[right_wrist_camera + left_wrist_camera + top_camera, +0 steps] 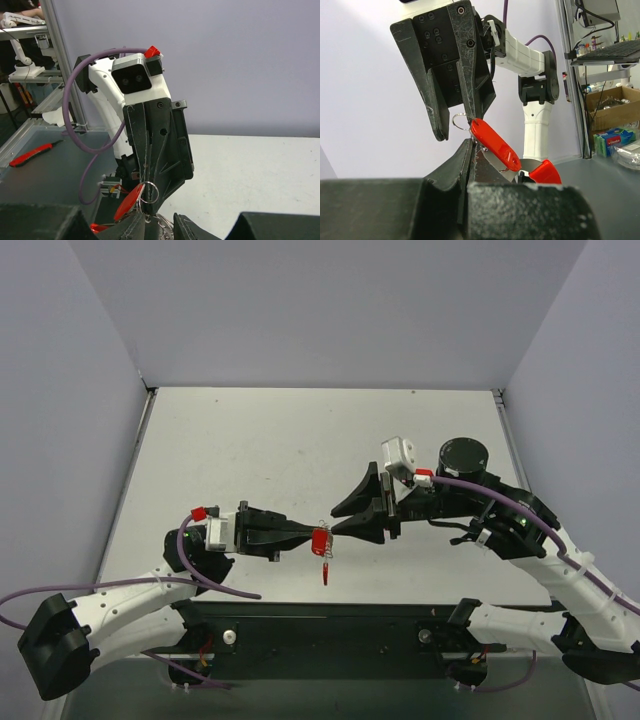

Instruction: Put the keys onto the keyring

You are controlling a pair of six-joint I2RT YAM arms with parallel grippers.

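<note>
Red-headed key (495, 142) pinched tight in my left gripper (472, 160), presenting keyring (461, 121); my right gripper (459, 128) slightly spread astride it for threading.

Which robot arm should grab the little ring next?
Right. The left gripper is busy, shut on the red key, holding it steady. The right gripper has its jaws apart right around the silver ring, so it probably just needs to close.

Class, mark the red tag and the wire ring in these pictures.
red tag (495, 144), left wrist view, middle of its flat face
wire ring (454, 121), left wrist view, left arc of the loop
</note>
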